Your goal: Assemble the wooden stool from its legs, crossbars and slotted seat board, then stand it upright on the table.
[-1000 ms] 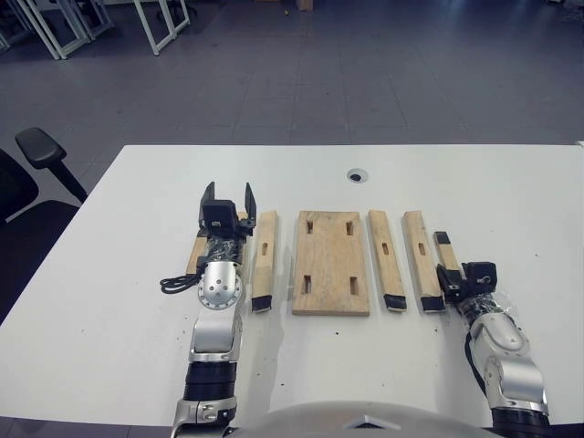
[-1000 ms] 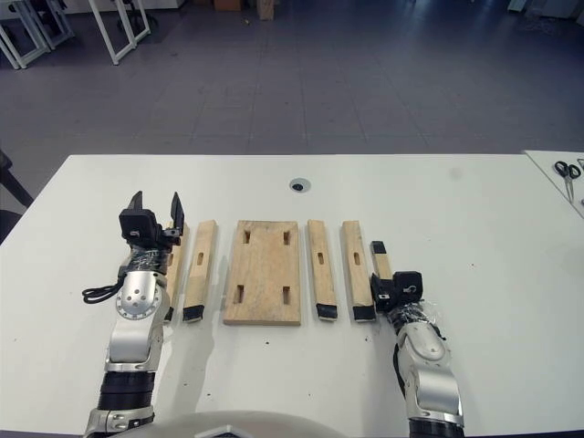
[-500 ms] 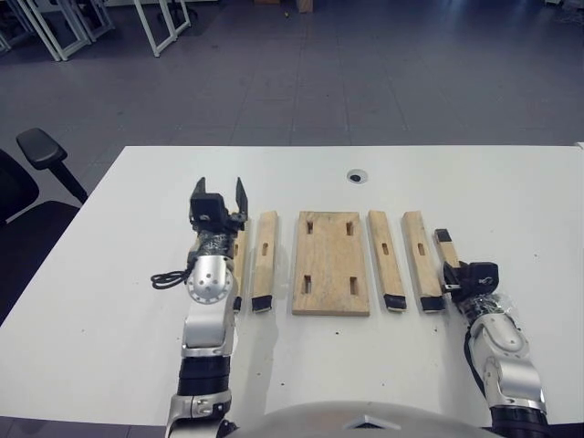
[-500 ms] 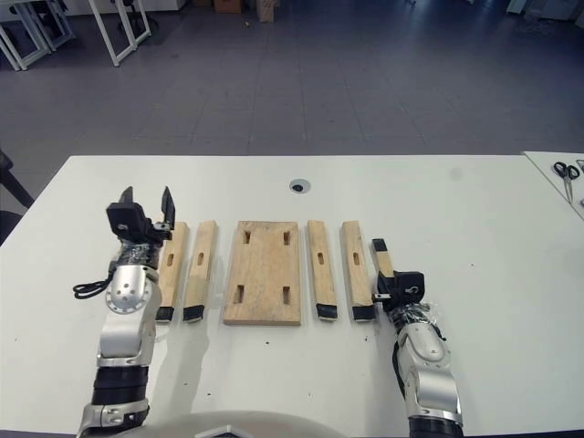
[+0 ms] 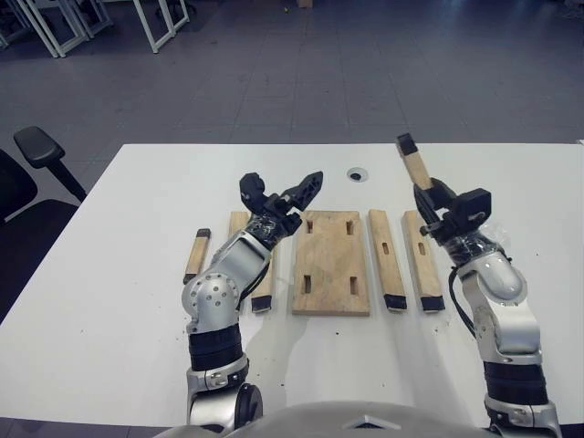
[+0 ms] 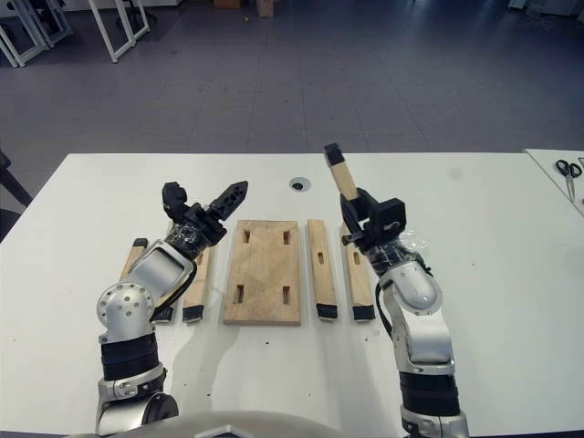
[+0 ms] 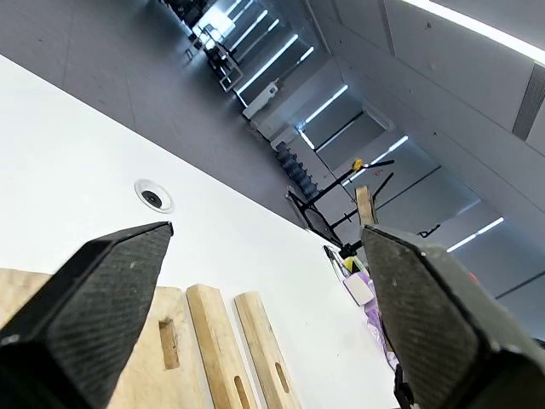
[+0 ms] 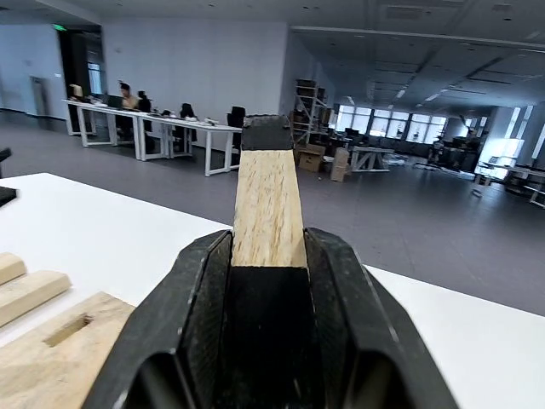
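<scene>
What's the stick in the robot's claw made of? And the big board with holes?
The stick in the right claw looks like pale, unpainted wood with visible grain; its black end cap may be rubber or tape. The board looks like the same bare wood.

Pale raw wood, matt, grain plain to see, in the short bar [image 8: 267, 200] clamped in the right pincer [image 5: 427, 194]; matt black cap on its far tip. Same unvarnished wood in the seat board [image 5: 330, 265] near the left pincer [image 5: 283, 182]. Matt dark fingers [image 7: 94, 298], finely grained, on that pincer. Smooth white bench [image 5: 109, 301], low sheen.
</scene>
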`<action>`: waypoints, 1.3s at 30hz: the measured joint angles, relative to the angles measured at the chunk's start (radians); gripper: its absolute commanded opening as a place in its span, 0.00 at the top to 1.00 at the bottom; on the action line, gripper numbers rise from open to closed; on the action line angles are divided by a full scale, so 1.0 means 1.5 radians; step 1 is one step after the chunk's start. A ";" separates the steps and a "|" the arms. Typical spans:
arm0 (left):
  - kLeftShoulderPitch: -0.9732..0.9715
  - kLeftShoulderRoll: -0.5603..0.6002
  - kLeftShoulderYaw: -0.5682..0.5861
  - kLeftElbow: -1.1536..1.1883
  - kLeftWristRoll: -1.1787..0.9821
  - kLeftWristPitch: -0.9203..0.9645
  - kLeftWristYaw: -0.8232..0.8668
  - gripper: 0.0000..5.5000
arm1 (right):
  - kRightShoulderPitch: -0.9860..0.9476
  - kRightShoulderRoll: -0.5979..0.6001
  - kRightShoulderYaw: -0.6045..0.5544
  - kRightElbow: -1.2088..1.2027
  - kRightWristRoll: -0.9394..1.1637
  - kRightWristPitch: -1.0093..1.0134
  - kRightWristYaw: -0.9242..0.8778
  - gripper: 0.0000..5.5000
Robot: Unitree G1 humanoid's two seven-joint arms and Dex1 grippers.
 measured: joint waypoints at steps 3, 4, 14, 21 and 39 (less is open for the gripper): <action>0.000 0.003 -0.027 0.000 0.003 0.000 -0.004 0.26 | -0.004 -0.005 0.023 -0.015 0.019 0.016 0.034 0.77; 0.000 0.003 -0.033 0.000 0.000 0.000 -0.005 0.26 | -0.006 -0.006 0.034 -0.025 0.022 0.017 0.047 0.77; 0.000 0.003 -0.038 -0.004 -0.145 0.024 0.013 0.26 | 0.011 -0.009 0.089 -0.079 0.045 0.027 0.103 0.77; -0.003 0.003 -0.046 -0.004 -0.191 0.007 0.033 0.39 | 0.025 -0.038 0.124 -0.104 0.047 0.032 0.139 0.77; 0.014 0.008 -0.048 0.013 -0.183 -0.035 0.033 0.91 | 0.034 -0.064 0.132 -0.098 0.015 0.017 0.138 0.77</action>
